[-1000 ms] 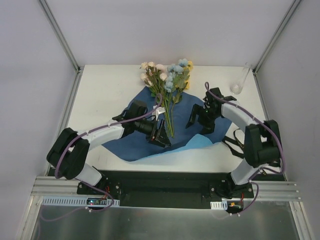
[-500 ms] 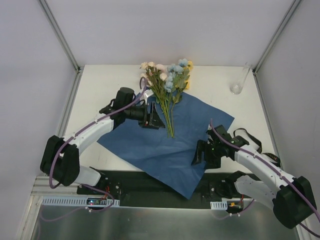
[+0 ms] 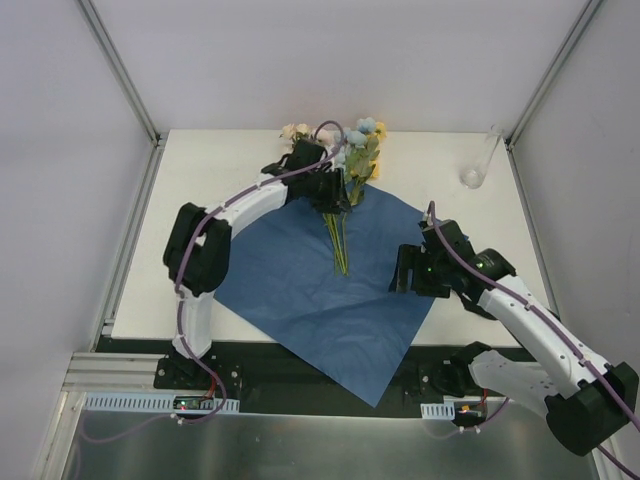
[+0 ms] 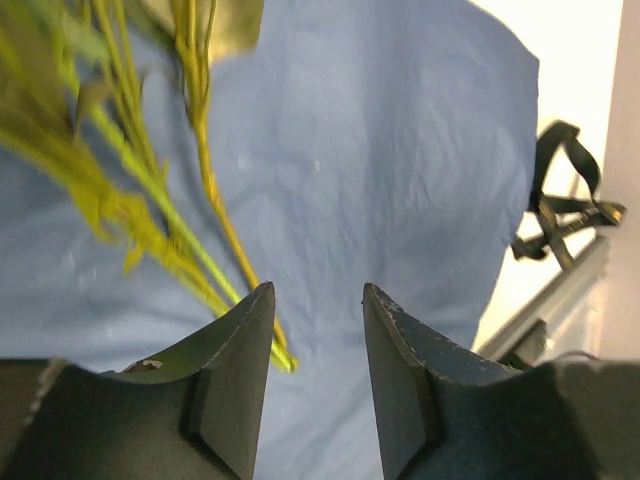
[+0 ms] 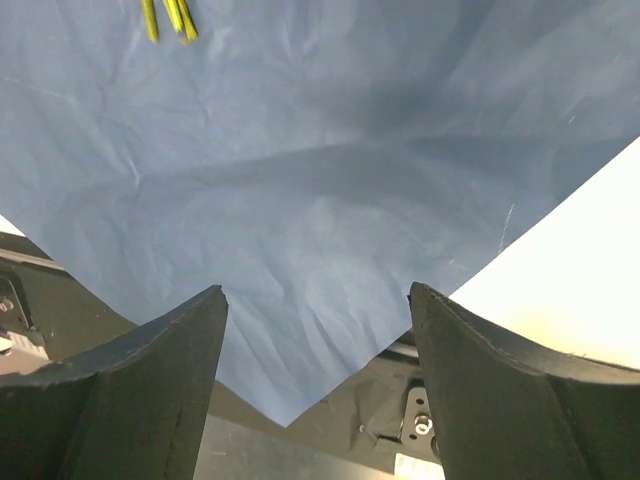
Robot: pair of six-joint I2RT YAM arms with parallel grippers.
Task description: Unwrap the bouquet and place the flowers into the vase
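The bouquet lies unwrapped. Its blue paper (image 3: 300, 290) is spread flat, and the flowers (image 3: 362, 140) rest on it with heads toward the back edge and stems (image 3: 340, 245) pointing at me. My left gripper (image 3: 333, 203) hovers over the upper stems, open. In the left wrist view the jaws (image 4: 318, 290) show blue paper (image 4: 400, 140) and the lower ends of the green stems between them, and the rest of the stems (image 4: 150, 220) run just outside the left finger. My right gripper (image 3: 405, 272) is open above the paper's right part (image 5: 300, 150), holding nothing. The clear vase (image 3: 478, 165) stands at the back right.
A black ribbon (image 4: 555, 215) lies on the white table beyond the paper's right edge, near the right arm. One corner of the paper (image 3: 375, 385) overhangs the table's near edge over the black base rail. Frame posts rise at both back corners.
The paper was pulled open and now lies flat. My left arm swung back to the flower stems and its jaws narrowed. The right gripper went toward the near edge, then came back over the paper.
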